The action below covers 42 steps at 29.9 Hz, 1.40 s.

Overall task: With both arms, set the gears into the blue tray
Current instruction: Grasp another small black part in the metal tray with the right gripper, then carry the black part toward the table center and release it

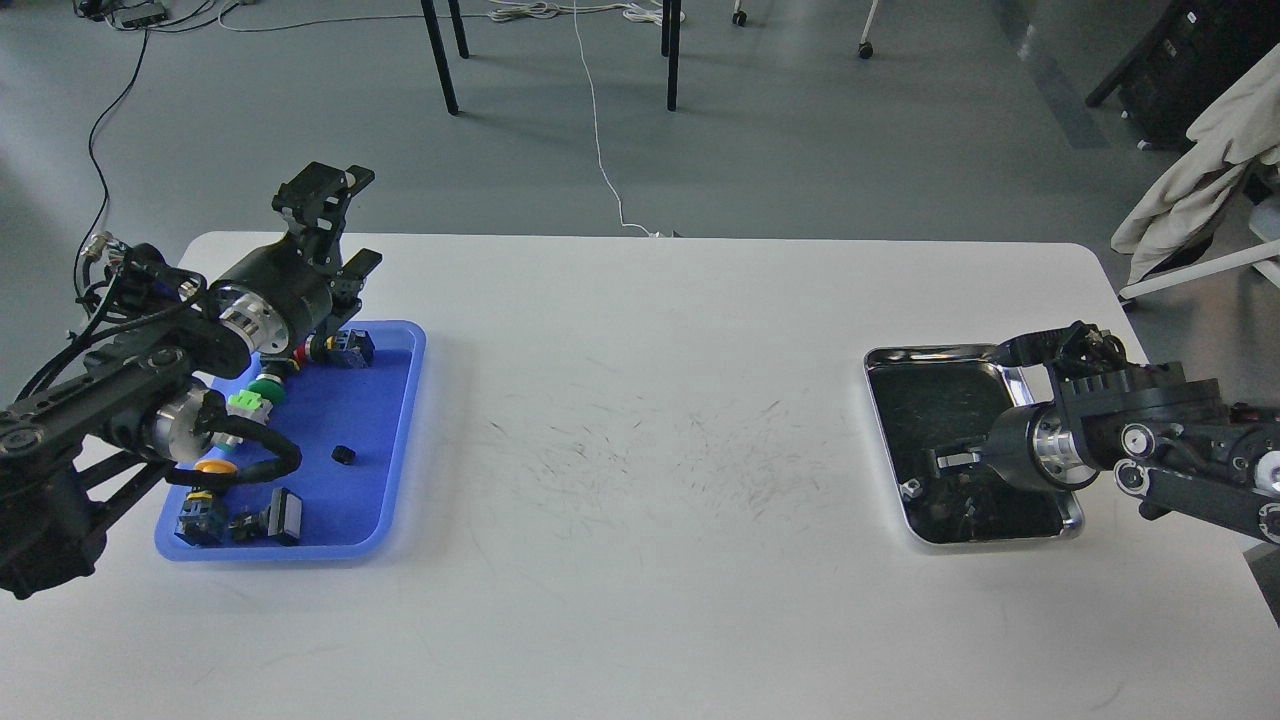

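My left gripper (340, 225) hangs wide apart above the far end of the blue tray (400, 430), where one gear (344, 455) lies. My right gripper (950, 462) reaches into the steel tray (880, 365); I cannot tell its fingers apart.

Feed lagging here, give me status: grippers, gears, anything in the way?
Left gripper open, empty, raised over blue tray far end. Right gripper down in steel tray, state unclear. One gear in blue tray among button switches. Table between clear.

Two gears (344, 455), two trays, two arms, several button switches.
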{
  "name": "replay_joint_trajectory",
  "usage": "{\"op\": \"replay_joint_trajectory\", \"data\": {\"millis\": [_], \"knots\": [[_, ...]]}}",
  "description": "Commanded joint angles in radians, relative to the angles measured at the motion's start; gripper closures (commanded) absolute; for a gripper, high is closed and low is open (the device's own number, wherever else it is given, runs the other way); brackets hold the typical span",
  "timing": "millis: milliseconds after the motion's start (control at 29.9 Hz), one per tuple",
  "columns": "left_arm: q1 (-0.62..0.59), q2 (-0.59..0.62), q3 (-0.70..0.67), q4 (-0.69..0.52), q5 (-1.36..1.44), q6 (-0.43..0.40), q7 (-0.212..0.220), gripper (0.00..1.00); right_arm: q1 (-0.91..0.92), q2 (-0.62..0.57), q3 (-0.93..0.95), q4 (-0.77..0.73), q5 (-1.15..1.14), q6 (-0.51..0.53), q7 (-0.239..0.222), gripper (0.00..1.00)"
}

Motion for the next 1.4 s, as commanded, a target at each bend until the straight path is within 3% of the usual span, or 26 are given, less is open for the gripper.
{"op": "replay_joint_trajectory", "data": {"millis": [0,268,468,669,1003,1170,1371], "knots": [[0.0,0.0,0.0,0.0,0.0,0.0,0.001,0.02,0.004,-0.002,0.0,0.0,-0.002,0.003,0.003,0.98],[0.0,-0.003,0.002,0.0,0.002,0.0,0.001,0.02,0.11,-0.017,0.003,0.068,0.035,0.005,0.003,0.98],[0.0,-0.009,0.002,0.0,0.017,0.002,0.001,0.02,0.237,0.009,0.003,0.105,0.222,0.005,0.0,0.98],[-0.002,-0.006,0.0,0.0,0.017,0.003,0.001,0.02,0.294,0.21,-0.002,0.061,0.378,0.0,0.0,0.98],[-0.005,-0.006,0.002,0.002,0.017,0.008,0.002,0.02,0.237,0.678,-0.025,-0.255,0.394,-0.07,0.004,0.98],[-0.012,-0.008,0.002,0.002,0.017,0.006,0.002,0.02,0.165,0.693,-0.022,-0.345,0.394,-0.112,0.012,0.98],[-0.011,-0.006,0.002,0.002,0.017,0.006,0.002,0.02,0.108,0.693,-0.011,-0.346,0.394,-0.133,0.075,0.98]]}}
